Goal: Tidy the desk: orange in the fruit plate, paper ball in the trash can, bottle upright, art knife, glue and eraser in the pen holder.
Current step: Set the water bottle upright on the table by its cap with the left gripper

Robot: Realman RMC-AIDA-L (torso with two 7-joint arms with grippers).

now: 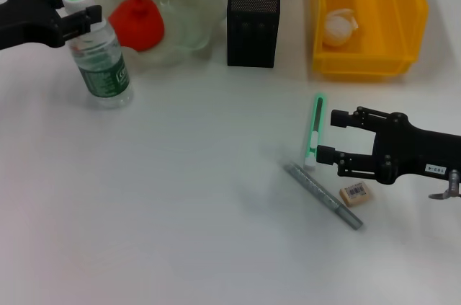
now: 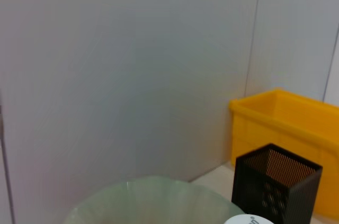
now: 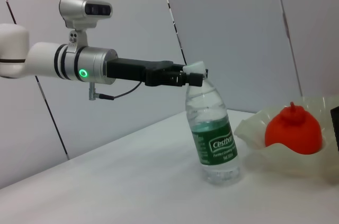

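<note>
The bottle [image 1: 104, 60] [image 3: 214, 139] stands on the table at the left, and my left gripper [image 1: 81, 18] [image 3: 192, 75] is shut on its neck just under the white cap [image 2: 249, 220]. Behind it, the orange [image 1: 137, 22] [image 3: 293, 128] lies in the fruit plate [image 1: 194, 2] [image 2: 148, 197]. Inside the trash can [image 1: 367, 16] [image 2: 286, 123] is the paper ball [image 1: 340, 27]. My right gripper [image 1: 326, 135] is open beside a green art knife [image 1: 315, 128]. A grey glue pen [image 1: 323, 195] and the eraser [image 1: 354, 193] lie just in front of it. The pen holder [image 1: 253, 21] [image 2: 275, 187] stands between plate and bin.
Plate, pen holder and trash can line the far edge of the white table [image 1: 180, 211] against a pale wall [image 2: 132, 65]. The glue pen, knife and eraser lie close together at the right.
</note>
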